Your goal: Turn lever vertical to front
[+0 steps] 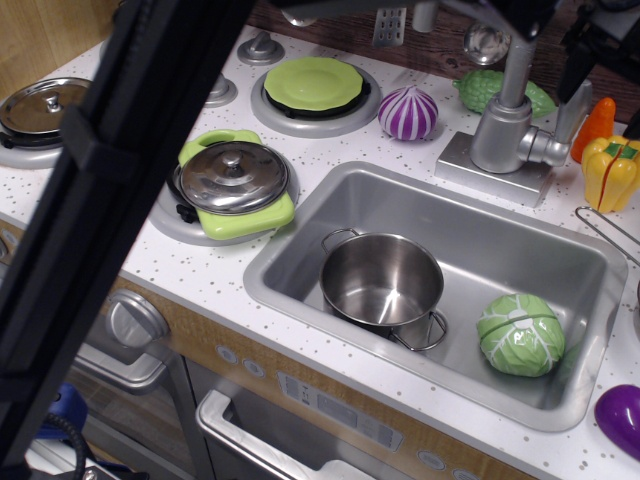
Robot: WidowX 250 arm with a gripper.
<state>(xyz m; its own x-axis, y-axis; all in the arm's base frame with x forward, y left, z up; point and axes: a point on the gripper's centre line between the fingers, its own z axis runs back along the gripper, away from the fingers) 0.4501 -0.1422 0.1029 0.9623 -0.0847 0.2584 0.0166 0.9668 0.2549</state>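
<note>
1. White speckled countertop tops a toy kitchen; a lidded pot [234, 177] sits on the burner at 9 o'clock.
2. Inside the sink [560, 300], a steel pot [381, 280] lies left of a cabbage [520, 334].
3. At 1 o'clock, the lever [570, 112] juts upright from the faucet [505, 125].
4. My jaws [600, 45] hover just above the lever; whether they are open or closed, I cannot tell.

White speckled countertop [200, 265] on a toy kitchen, dark wood backsplash [340, 25] behind it, wood-look oven front [250, 370] below, pretty even lighting.
</note>
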